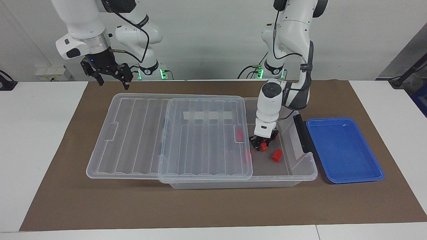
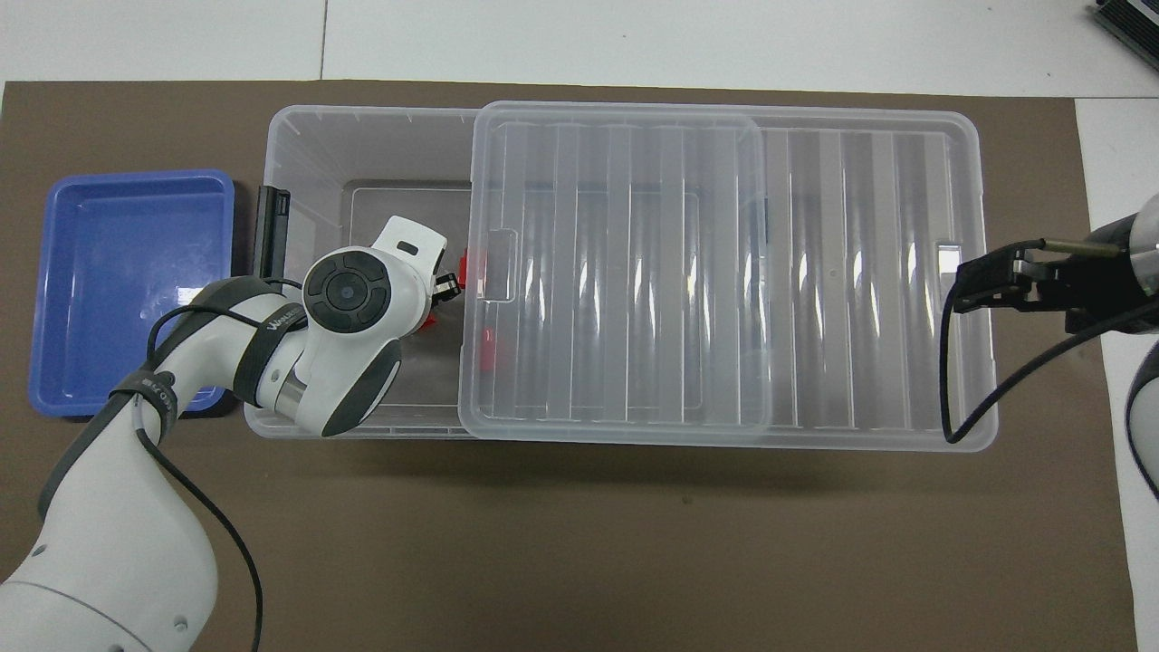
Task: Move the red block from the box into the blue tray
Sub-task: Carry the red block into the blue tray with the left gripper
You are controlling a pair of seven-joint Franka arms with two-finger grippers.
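My left gripper [image 1: 263, 145] is down in the box's [image 1: 302, 173] uncovered end by the blue tray [image 1: 345, 151], fingers pinching a red block [image 1: 264, 147]; next I lift straight out, while my right gripper [image 1: 111, 76] waits spread above the desk.

Red block [image 1: 276, 155], blue tray [image 1: 343, 150], brown mat [image 1: 200, 206]
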